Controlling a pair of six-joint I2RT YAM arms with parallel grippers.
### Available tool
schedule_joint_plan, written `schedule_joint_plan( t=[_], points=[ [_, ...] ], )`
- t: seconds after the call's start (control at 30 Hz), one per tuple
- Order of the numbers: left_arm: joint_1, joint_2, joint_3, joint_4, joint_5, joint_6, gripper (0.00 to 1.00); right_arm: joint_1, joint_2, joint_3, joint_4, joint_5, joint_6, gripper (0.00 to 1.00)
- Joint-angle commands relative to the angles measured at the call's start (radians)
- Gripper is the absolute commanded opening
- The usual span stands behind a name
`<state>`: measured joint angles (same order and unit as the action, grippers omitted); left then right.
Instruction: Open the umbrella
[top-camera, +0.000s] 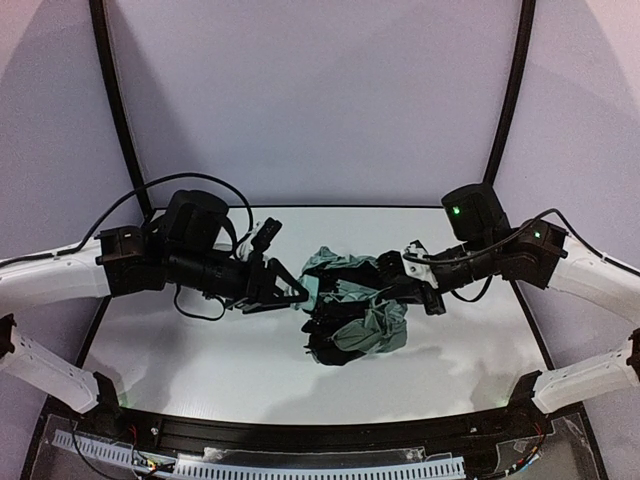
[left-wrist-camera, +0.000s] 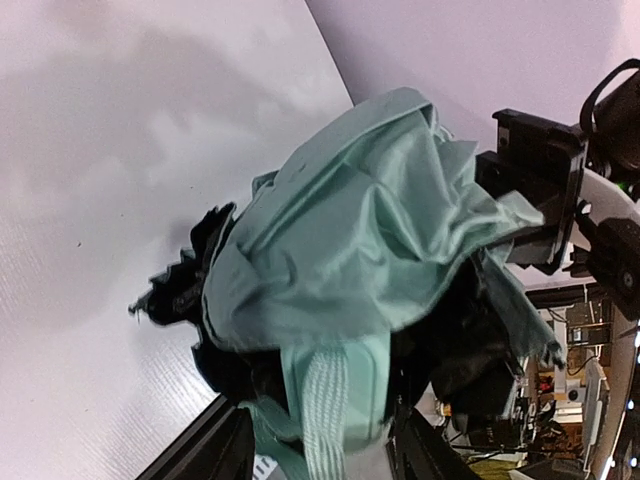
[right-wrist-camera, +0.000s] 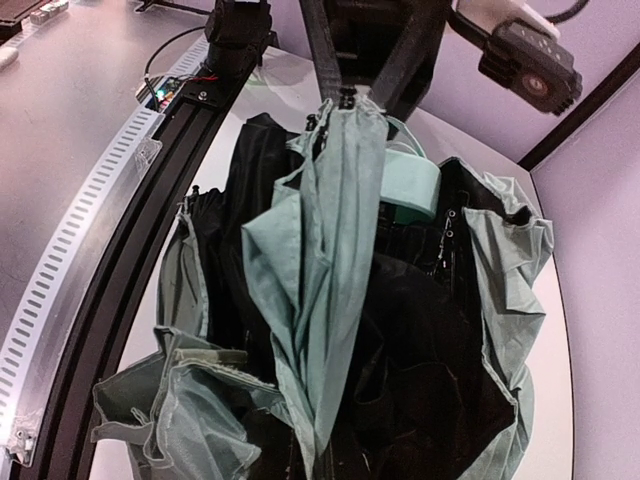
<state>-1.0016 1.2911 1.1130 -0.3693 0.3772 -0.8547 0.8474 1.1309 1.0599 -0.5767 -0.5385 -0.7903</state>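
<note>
The umbrella (top-camera: 360, 315) is a crumpled bundle of mint-green fabric with a black inner side, held above the table between my two grippers. In the left wrist view its canopy (left-wrist-camera: 370, 230) fills the middle. Its pale green handle (left-wrist-camera: 365, 390) and strap (left-wrist-camera: 322, 420) lie between the jaws of my left gripper (left-wrist-camera: 320, 452). That gripper is half open, with a gap beside the left finger (left-wrist-camera: 210, 450). My right gripper (top-camera: 400, 272) is buried in the far end of the fabric (right-wrist-camera: 320, 290). Its fingers are hidden, and it is shut on the umbrella.
The white table (top-camera: 200, 350) lies under the umbrella. A black rail (right-wrist-camera: 110, 250) and a perforated white cable duct (top-camera: 260, 465) run along the near edge. Curved black frame posts (top-camera: 110, 100) rise at both sides.
</note>
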Motion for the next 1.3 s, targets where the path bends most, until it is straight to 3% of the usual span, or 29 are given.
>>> schedule_joint_plan(
  t=[0.0, 0.23, 0.33, 0.4, 0.5, 0.53, 0.63, 0.67, 0.77, 0.87, 0.93, 1.03, 1.1, 1.27],
  points=[
    [0.001, 0.037, 0.005, 0.073, 0.025, -0.033, 0.49, -0.009, -0.018, 0.049, 0.081, -0.044, 0.018, 0.0],
    [0.001, 0.083, 0.002, 0.137, 0.061, -0.057, 0.43, -0.008, -0.004, 0.057, 0.086, -0.059, 0.015, 0.0],
    [0.001, 0.099, -0.003, 0.204, 0.083, -0.073, 0.3, -0.009, 0.009, 0.053, 0.083, -0.048, 0.016, 0.0],
    [0.001, 0.109, -0.004, 0.23, 0.083, -0.077, 0.09, -0.008, 0.015, 0.046, 0.088, -0.03, 0.022, 0.0],
    [0.001, 0.106, -0.008, 0.238, 0.052, -0.068, 0.01, -0.008, 0.009, 0.015, 0.156, 0.059, 0.069, 0.04],
    [0.001, 0.1, -0.009, 0.227, 0.03, -0.058, 0.01, -0.008, 0.001, -0.005, 0.199, 0.112, 0.098, 0.17],
    [0.001, 0.051, -0.008, 0.155, -0.102, -0.013, 0.01, -0.009, -0.043, -0.067, 0.323, 0.268, 0.233, 0.84],
    [0.0, 0.032, -0.012, 0.131, -0.172, 0.0, 0.01, -0.009, -0.06, -0.089, 0.372, 0.328, 0.302, 0.97],
    [0.0, -0.019, -0.03, 0.124, -0.403, 0.004, 0.01, -0.009, -0.111, -0.143, 0.49, 0.487, 0.519, 0.99],
    [0.0, -0.043, -0.046, 0.203, -0.581, 0.019, 0.01, -0.01, -0.145, -0.188, 0.538, 0.718, 0.937, 0.99],
    [-0.005, -0.042, -0.046, 0.277, -0.684, 0.059, 0.01, -0.015, -0.152, -0.182, 0.435, 0.781, 1.276, 0.99],
    [-0.029, -0.017, -0.019, 0.381, -0.797, 0.164, 0.01, -0.024, -0.13, -0.168, 0.335, 0.695, 1.664, 0.99],
    [-0.048, 0.013, 0.02, 0.447, -0.854, 0.266, 0.01, -0.027, -0.105, -0.193, 0.426, 0.589, 1.814, 0.99],
    [-0.105, 0.094, 0.115, 0.568, -0.899, 0.508, 0.01, -0.029, -0.05, -0.183, 0.801, 0.389, 1.907, 0.99]
  ],
)
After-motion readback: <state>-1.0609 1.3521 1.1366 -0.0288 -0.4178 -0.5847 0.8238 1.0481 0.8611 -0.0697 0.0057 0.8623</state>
